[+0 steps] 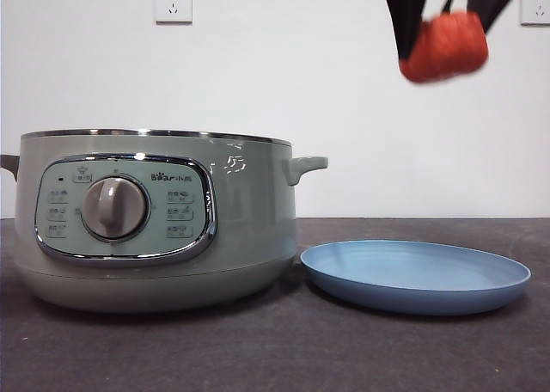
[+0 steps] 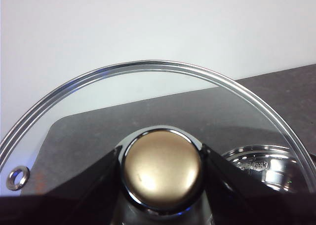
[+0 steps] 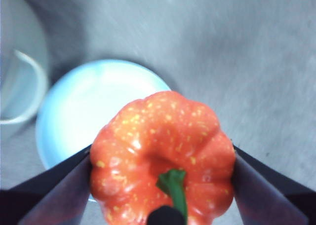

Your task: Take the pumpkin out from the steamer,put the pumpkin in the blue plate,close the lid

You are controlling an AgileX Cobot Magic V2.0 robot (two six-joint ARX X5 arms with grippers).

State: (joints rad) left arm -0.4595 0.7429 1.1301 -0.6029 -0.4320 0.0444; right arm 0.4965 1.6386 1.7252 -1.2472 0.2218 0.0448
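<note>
My right gripper [image 1: 445,44] is shut on the orange-red pumpkin [image 1: 444,46] and holds it high in the air at the top right of the front view, above the blue plate [image 1: 416,275]. In the right wrist view the pumpkin [image 3: 163,158] fills the space between the jaws, with the blue plate [image 3: 94,111] below it. The sage-green steamer [image 1: 155,229] stands at the left with no lid on it. My left gripper [image 2: 163,185] is shut on the knob [image 2: 162,170] of the glass lid [image 2: 148,96] and holds it up, out of the front view.
The steamer's right handle [image 1: 307,166] points toward the plate, which lies close beside the pot's base. The steamer's handle shows in the right wrist view [image 3: 29,87]. A dark tabletop [image 1: 344,358] runs across the front. Wall sockets [image 1: 173,3] sit on the white wall behind.
</note>
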